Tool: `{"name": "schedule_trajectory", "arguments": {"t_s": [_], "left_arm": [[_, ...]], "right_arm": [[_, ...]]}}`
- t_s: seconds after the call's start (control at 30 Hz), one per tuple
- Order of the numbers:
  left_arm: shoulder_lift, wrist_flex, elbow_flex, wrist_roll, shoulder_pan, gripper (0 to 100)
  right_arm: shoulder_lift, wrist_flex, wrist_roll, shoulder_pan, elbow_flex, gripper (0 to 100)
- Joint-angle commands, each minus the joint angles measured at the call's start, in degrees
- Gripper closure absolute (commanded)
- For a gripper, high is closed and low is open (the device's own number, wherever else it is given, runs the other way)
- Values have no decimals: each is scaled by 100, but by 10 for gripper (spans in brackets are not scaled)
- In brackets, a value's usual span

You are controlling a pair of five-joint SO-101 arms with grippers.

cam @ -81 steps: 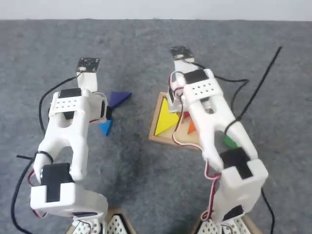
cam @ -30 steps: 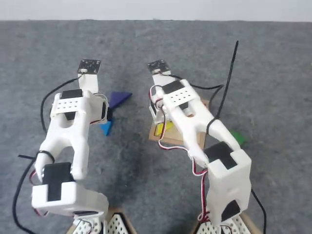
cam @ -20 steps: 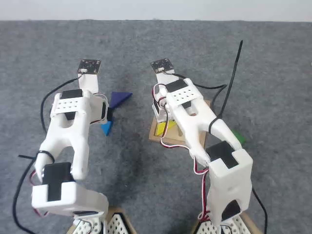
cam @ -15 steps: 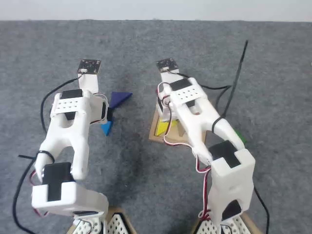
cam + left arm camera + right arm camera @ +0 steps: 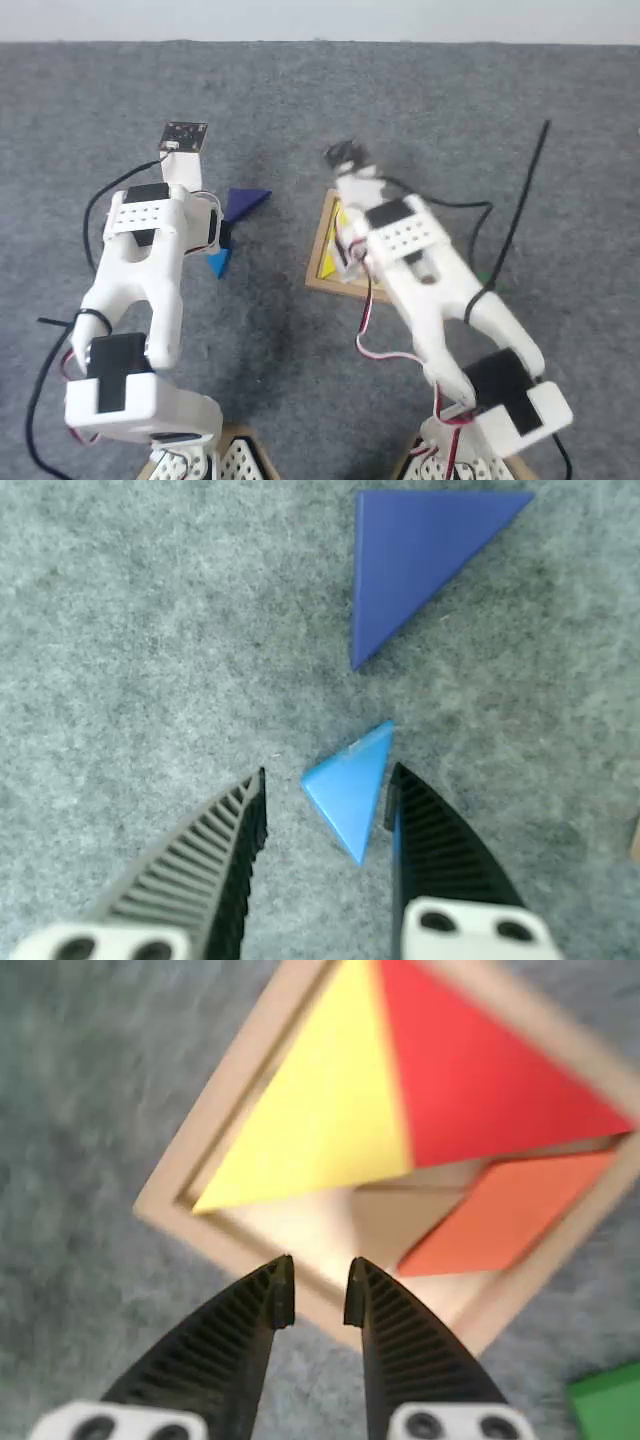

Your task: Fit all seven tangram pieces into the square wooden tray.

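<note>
Left gripper (image 5: pixel 326 780) sits low over the grey carpet (image 5: pixel 130 630), fingers spread wide with the small light blue triangle (image 5: pixel 350 785) between them. One finger is right up against the triangle's edge, while the other stands off it. The piece is flat and glossy. Its long axis runs roughly along the fingers, with one sharp tip aimed at the bigger dark blue triangle (image 5: pixel 410 555) lying near it, not touching.

Right gripper (image 5: pixel 318 1272) hangs over the corner of the square wooden tray (image 5: pixel 220 1110), fingers just a narrow gap apart, nothing in them. Inside the tray, the big yellow triangle (image 5: pixel 320 1110) has its long side flush along the rim and its square corner pointing at the tray's middle. The red triangle (image 5: pixel 480 1070) butts against it, and an orange piece (image 5: pixel 510 1210) lies just beside the red. A green piece (image 5: pixel 610 1400) lies on the carpet outside the tray.
</note>
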Motion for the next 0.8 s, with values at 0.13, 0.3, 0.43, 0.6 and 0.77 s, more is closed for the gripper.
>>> {"name": "schedule_trajectory", "arguments": {"t_s": [0.13, 0.3, 0.43, 0.6, 0.77], "left_arm": [[-308, -97, -66, -44, 18, 808], [-308, -88, -57, -44, 18, 808], [-308, -97, -57, -44, 18, 808], [-308, -97, -57, -44, 18, 808], [-308, -105, -57, -44, 18, 808]], "right_arm": [[207, -259, 141, 4, -26, 894], [919, -198, 396, 382, -510, 894], [1165, -207, 422, 673, -703, 894], [1095, -198, 431, 927, -888, 894], [541, -242, 378, 866, -897, 894]]}}
